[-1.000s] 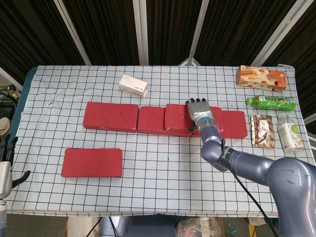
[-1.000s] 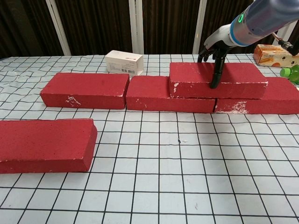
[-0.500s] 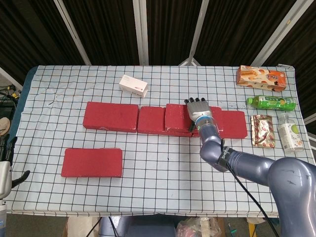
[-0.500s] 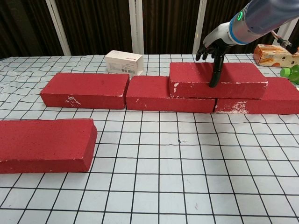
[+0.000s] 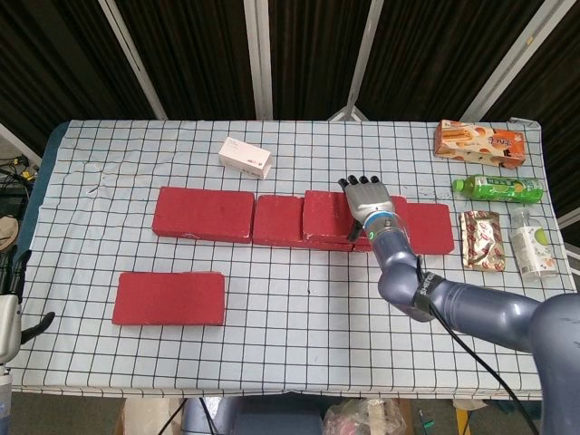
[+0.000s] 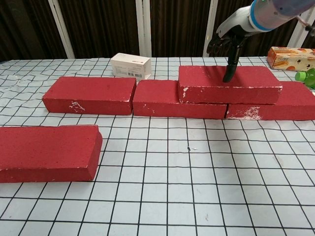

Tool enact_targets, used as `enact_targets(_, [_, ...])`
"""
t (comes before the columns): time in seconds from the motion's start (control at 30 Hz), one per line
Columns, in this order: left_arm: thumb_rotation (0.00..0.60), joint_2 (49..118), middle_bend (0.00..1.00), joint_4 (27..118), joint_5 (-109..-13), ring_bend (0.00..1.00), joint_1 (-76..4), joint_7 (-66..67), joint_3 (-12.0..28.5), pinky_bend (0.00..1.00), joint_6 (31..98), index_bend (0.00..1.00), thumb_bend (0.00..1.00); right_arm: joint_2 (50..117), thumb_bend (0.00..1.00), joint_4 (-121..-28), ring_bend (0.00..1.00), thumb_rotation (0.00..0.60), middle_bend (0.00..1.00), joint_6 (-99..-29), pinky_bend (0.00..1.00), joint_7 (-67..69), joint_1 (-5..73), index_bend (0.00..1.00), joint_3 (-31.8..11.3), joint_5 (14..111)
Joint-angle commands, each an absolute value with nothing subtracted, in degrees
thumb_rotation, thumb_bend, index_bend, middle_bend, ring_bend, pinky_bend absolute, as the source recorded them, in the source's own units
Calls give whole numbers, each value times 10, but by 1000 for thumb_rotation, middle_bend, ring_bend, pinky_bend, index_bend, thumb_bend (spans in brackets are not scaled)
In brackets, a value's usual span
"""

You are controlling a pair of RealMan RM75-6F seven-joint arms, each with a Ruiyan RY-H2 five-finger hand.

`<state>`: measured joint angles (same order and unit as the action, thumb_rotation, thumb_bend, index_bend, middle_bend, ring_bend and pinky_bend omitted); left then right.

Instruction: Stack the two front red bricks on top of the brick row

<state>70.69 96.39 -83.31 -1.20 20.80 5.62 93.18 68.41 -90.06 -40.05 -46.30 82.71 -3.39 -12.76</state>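
Nearest the robot, the remaining front red brick (image 6: 47,151) lies flat on the checked tablecloth (image 6: 197,196), alone on the left and well apart from the row. It looks dense and rigid, with a rough, gritty face and whitish chipped edges, so I judge it heavy for one hand and unlikely to slip once squeezed, though corners may crumble. The best hold is probably across its short width near the middle of its length, fingers over the far long face and thumb on the near one, so the weight does not tip it.

Further back runs the brick row (image 6: 157,97), laid end to end. The stacked brick (image 6: 229,83) already sits on top, bridging the joint between the two right-hand row bricks and looking level.

Above it hangs the right hand (image 6: 227,39), empty, fingers apart and pointing down, one fingertip at or just above the stacked brick's top face; whether it touches I cannot tell. The left hand (image 5: 7,313) shows only at the table's left edge in the head view, too little of it to say how its fingers lie.

Behind the row stands a small white carton (image 6: 131,65); far right lie a snack box (image 5: 479,142) and a green bottle (image 5: 497,188).
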Motion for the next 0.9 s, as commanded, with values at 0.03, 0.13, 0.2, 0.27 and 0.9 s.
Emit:
enact_targets(0.03, [600,707,0,964,-836,0,-13,207,54,235,930,86,0,588,153,-1025,0,600,0,-462,0,-404,776,0,-55,-18])
enact_targets(0.13, [600,706,0,966,-838,0,-13,204,52,235,928,86,0,529,153,-1110,0,600,0,-514,0,-359,719,0,-55,77])
enact_targets(0.2, [600,705,0,968,-840,0,-13,203,50,235,927,86,0,500,153,-1152,0,600,0,-540,0,-330,680,0,-52,138])
enact_targets(0.27, [600,703,0,970,-844,0,-14,199,48,235,926,86,0,477,154,-1185,0,600,0,-567,0,-299,635,0,-44,204])
enact_targets(0.9, [600,715,0,991,-863,2,-21,212,42,108,920,61,0,573,153,-1131,0,600,0,-913,0,-89,213,0,108,765])
